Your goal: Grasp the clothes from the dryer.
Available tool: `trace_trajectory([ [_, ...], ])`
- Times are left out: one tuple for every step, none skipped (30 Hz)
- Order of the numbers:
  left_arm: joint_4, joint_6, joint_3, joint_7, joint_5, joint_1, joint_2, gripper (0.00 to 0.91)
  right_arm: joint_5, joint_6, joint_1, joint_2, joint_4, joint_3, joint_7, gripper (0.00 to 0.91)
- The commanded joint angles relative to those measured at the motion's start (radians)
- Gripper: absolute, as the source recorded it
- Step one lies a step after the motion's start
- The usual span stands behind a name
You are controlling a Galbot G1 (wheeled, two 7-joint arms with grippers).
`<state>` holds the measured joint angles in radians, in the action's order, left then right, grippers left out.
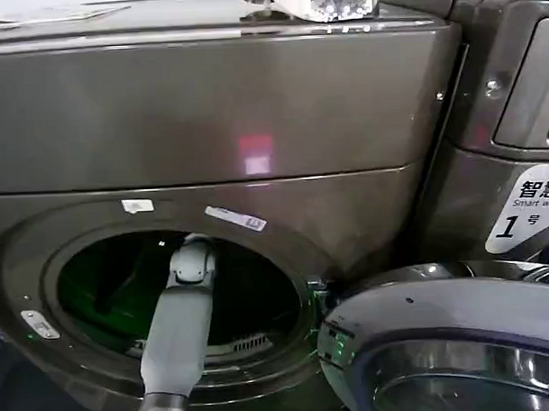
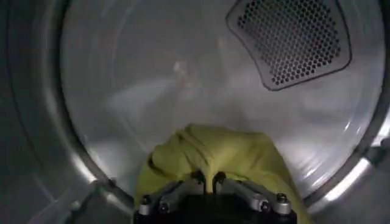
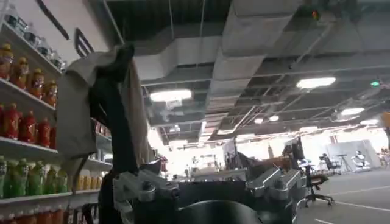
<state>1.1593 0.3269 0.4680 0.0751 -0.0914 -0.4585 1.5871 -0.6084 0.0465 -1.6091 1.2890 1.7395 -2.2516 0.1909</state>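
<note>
The dryer (image 1: 254, 125) is the big bronze-grey machine, with its round mouth (image 1: 178, 290) open and its glass door (image 1: 441, 335) swung out to the right. My left arm (image 1: 181, 317) reaches through the mouth into the drum. Inside, the yellow-green clothes (image 2: 225, 152) lie bunched on the drum floor. My left gripper (image 2: 207, 178) is shut on a fold of that cloth, pinched between its dark fingertips (image 2: 196, 178). My right gripper (image 3: 210, 182) is held away from the machine, facing the room, its jaws spread with nothing between them.
A perforated vent (image 2: 292, 39) sits on the drum's back wall, and the metal drum rim (image 2: 79, 164) curves around the gripper. A neighbouring machine with a "1" sticker (image 1: 527, 210) stands at the right. Shelves of bottles (image 3: 24, 122) are in the right wrist view.
</note>
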Motion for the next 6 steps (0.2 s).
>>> trace_trajectory([
  [0.008,0.001,-0.002,0.003,0.015,-0.005,-0.001,0.0,-0.008,0.029,0.0,0.001,0.02,-0.006,0.001,0.907],
  [0.01,0.0,-0.002,-0.004,0.014,-0.005,-0.001,0.0,-0.007,0.03,0.0,0.002,0.021,-0.006,-0.001,0.907],
  [0.01,0.0,-0.002,-0.003,0.014,-0.005,-0.001,0.0,-0.006,0.03,0.0,0.002,0.022,-0.005,-0.001,0.907],
  [0.01,0.0,-0.001,-0.004,0.014,-0.005,0.0,0.0,-0.006,0.031,0.0,0.002,0.023,-0.006,-0.001,0.907],
  [0.01,-0.001,-0.001,-0.004,0.014,-0.005,-0.001,0.0,-0.005,0.031,0.0,0.002,0.025,-0.007,-0.001,0.907],
  [0.009,-0.002,-0.001,-0.004,0.013,-0.005,-0.001,0.0,-0.005,0.031,0.0,0.002,0.026,-0.007,-0.001,0.907],
])
